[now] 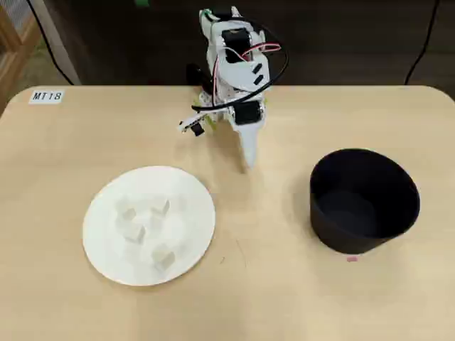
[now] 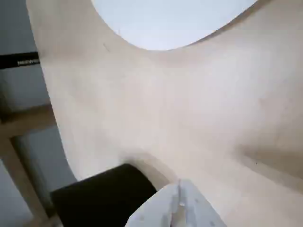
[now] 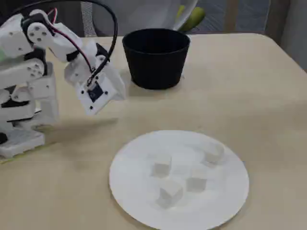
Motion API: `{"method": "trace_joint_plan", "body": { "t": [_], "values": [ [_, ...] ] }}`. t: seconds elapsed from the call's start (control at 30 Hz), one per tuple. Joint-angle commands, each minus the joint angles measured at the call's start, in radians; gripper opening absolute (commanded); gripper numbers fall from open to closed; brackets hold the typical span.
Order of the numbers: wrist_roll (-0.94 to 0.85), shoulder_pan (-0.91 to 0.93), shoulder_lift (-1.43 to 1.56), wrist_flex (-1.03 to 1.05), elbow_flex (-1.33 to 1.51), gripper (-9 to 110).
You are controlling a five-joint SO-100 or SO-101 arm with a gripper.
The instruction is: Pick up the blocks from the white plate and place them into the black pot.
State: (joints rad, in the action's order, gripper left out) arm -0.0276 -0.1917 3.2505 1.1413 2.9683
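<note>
Several small off-white blocks (image 1: 135, 232) (image 3: 161, 165) lie scattered on the white plate (image 1: 106, 249) (image 3: 129, 191), which sits at the front left in the overhead view. The black pot (image 1: 364, 200) (image 3: 156, 57) stands at the right in that view, and I see nothing inside it. My gripper (image 1: 247, 162) (image 3: 121, 91) hangs above bare table between plate and pot, close to the arm's base. Its fingers (image 2: 189, 210) are pressed together with nothing between them. In the wrist view the plate's edge (image 2: 170, 23) fills the top and the pot (image 2: 104, 198) sits at the bottom left.
The arm's white base (image 1: 231, 64) (image 3: 21, 115) stands at the table's back edge in the overhead view. A label reading MT18 (image 1: 47, 96) is stuck at the back left corner. The tabletop (image 1: 270, 284) is light wood with rounded corners.
</note>
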Motion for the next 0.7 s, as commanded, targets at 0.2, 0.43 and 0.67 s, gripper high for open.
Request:
{"method": "trace_joint_plan", "body": {
  "t": [0.2, 0.43, 0.67],
  "values": [
    [0.12, 0.114, 0.002, -0.057, -0.038, -2],
    [0.094, 0.098, 0.002, -0.055, -0.049, -2],
    [-0.017, 0.193, -0.149, 0.055, -0.48, -2]
  ]
}}
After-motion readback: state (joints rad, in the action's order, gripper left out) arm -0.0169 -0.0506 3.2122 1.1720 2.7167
